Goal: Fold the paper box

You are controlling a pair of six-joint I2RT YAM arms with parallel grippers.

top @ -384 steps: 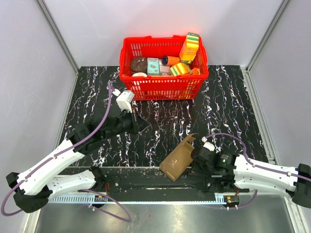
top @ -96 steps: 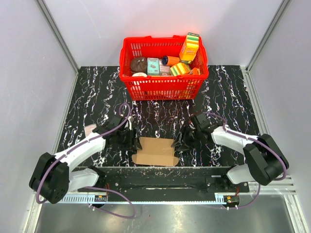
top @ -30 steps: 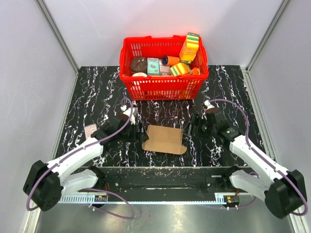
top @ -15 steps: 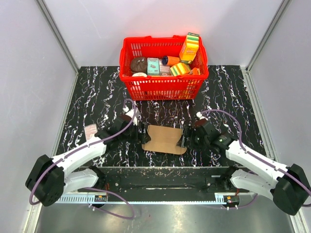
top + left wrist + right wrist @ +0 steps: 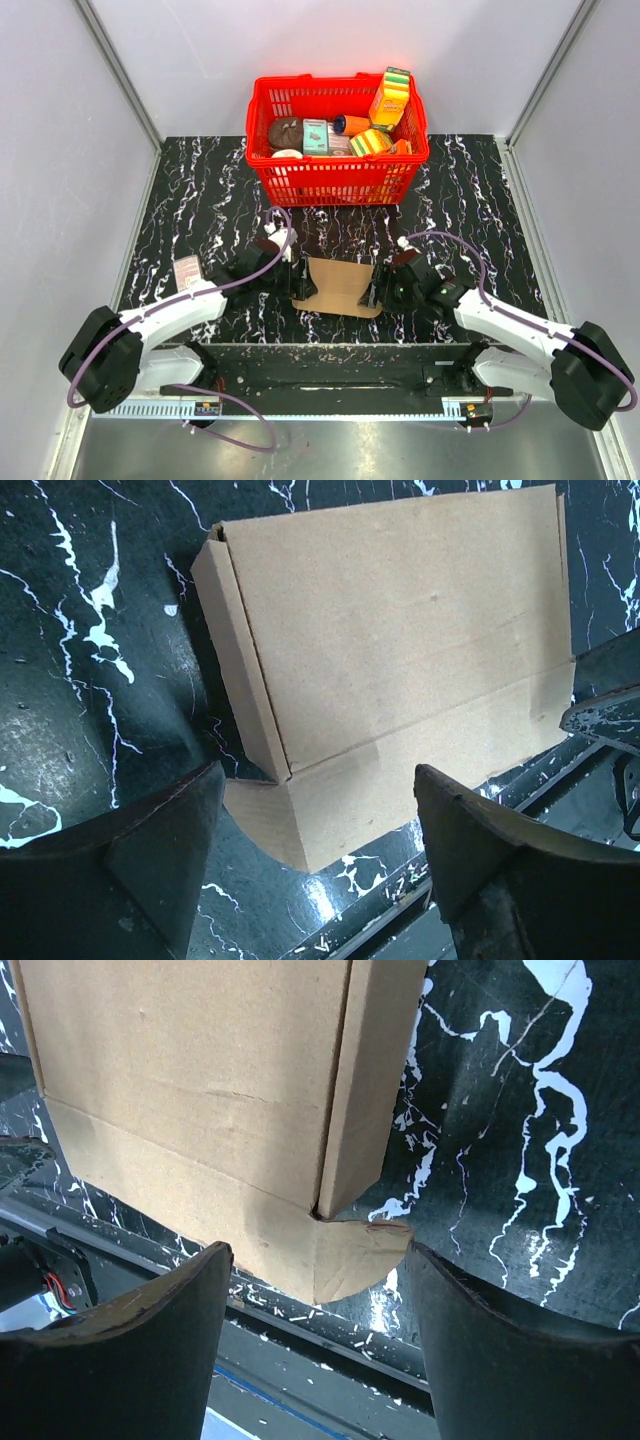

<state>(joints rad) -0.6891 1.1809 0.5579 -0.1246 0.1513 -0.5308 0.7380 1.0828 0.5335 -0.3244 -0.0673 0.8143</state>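
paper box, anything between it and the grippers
Nothing visible does. The paper box lies on the table, with the open left gripper at one end and the open right gripper at the other.

Left pincer (image 5: 303, 282) and right pincer (image 5: 375, 285) face each other low (both spread wide).

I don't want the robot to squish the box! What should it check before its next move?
1. Box lies on the table: ok.
2. Left tool open, at the box's left end: ok.
3. Right tool open, at the box's right end: ok.
4. Tools touching the box: cannot tell.
5. Basket apart from the box, behind it: ok.
6. Box folded into a carton: not ok, it is only partly folded.
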